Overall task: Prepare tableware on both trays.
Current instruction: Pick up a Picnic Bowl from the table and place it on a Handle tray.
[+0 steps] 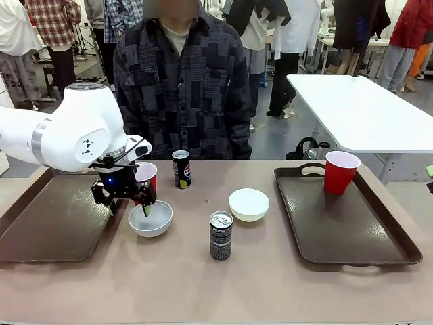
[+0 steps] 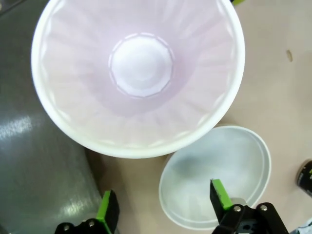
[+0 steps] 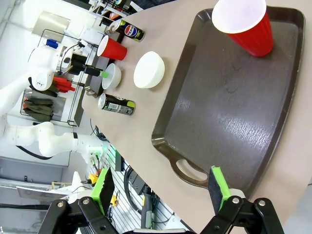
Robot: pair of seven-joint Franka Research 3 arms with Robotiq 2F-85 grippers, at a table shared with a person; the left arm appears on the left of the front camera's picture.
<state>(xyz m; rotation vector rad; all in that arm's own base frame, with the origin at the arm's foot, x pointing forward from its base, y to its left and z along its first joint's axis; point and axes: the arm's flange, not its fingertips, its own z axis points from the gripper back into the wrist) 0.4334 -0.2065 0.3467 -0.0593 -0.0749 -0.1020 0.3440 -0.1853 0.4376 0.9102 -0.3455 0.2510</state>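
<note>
The left gripper (image 1: 128, 202) hangs over the pale bowl (image 1: 150, 218) on the desk (image 1: 270, 291), just beside the left tray (image 1: 47, 223). Its jaws stand apart, 1 finger inside the bowl and the other outside the rim, not pinching it. 1 red cup (image 1: 145, 175) stands just behind that bowl. The white bowl (image 1: 249, 204), the far can (image 1: 180, 168) and the near can (image 1: 220, 235) sit mid-desk. The second red cup (image 1: 340, 171) stands on the right tray (image 1: 338, 230). The right gripper (image 3: 161, 187) is open and empty.
</note>
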